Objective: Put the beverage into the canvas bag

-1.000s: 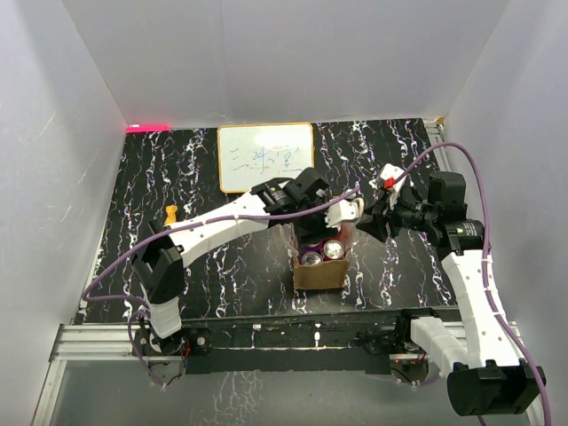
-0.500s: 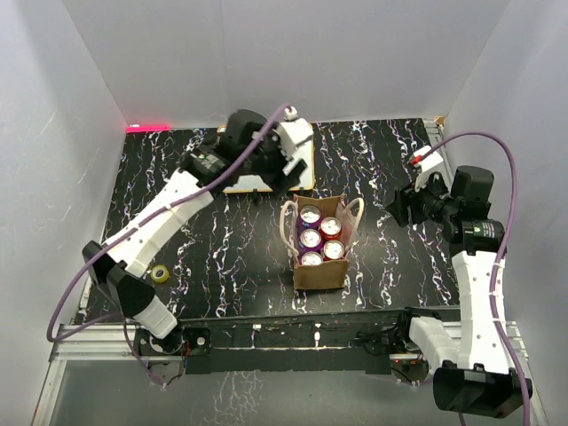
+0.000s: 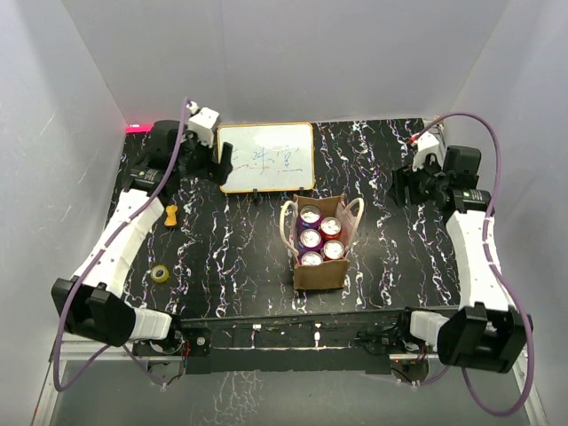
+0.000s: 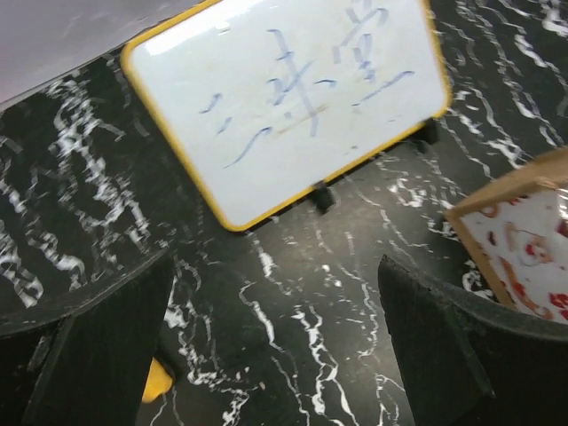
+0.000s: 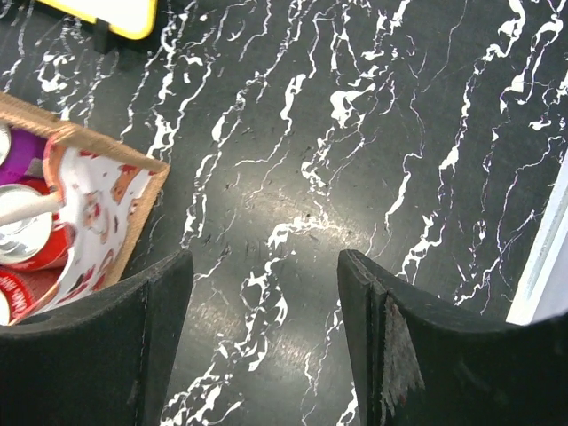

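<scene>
The canvas bag (image 3: 320, 272) stands upright mid-table, tan with cream handles, and its red-and-white side (image 5: 99, 206) shows in the right wrist view. Several beverage cans (image 3: 330, 228) stand inside it, red and purple with silver tops. My left gripper (image 3: 220, 167) hovers at the back left by the whiteboard, open and empty (image 4: 275, 355); the bag's corner (image 4: 524, 238) is off to its right. At the right, my right gripper (image 3: 401, 190) is also open and empty (image 5: 266, 337) over bare table, beside the bag.
A yellow-framed whiteboard (image 3: 266, 157) leans at the back centre. A small yellow object (image 3: 171, 214) and a roll of tape (image 3: 161, 273) lie at the left. The table's right edge rail (image 5: 543, 257) is close to the right gripper.
The left arm swung from over the bag to the back left corner, its jaws opening wide. The right arm drew back to the right and opened further. The bag stands uncovered.
</scene>
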Motion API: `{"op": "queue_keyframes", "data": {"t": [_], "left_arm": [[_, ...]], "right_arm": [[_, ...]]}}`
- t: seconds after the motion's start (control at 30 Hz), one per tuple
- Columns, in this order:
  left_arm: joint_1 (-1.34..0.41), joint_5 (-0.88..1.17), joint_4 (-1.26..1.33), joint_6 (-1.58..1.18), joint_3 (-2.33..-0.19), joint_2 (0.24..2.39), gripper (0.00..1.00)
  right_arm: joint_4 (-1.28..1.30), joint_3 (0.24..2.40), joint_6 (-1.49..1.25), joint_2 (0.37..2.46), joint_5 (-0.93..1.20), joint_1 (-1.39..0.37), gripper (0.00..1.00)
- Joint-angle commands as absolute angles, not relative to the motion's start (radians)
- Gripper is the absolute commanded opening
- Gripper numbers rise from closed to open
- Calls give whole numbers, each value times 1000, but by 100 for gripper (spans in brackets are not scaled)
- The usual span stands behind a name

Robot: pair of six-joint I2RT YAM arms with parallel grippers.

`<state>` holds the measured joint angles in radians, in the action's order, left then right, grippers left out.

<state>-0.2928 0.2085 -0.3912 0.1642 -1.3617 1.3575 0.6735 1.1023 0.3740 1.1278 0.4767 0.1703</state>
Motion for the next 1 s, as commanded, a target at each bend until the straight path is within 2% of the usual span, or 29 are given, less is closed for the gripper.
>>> {"op": "queue_keyframes", "data": {"t": [0.0, 0.1, 0.2, 0.3, 0.7, 0.97], "left_arm": [[-225, 114, -265, 117, -1308, 1260, 97], [-171, 17, -225, 63, -1281, 1240, 97], [-90, -52, -179, -14, -1237, 1220, 97], [-32, -54, -136, -44, -1195, 1202, 97], [46, 29, -63, -95, -1190, 1232, 97], [71, 40, -13, -121, -1145, 1214, 97]], "right_arm": [[520, 1170, 344, 1192, 447, 172, 70], [486, 1209, 344, 1250, 414, 167, 76], [523, 1278, 354, 1324, 346, 153, 91], [540, 1315, 348, 1356, 316, 150, 98], [589, 1412, 280, 1442, 209, 150, 99], [669, 1577, 201, 1528, 158, 149, 99]]}}
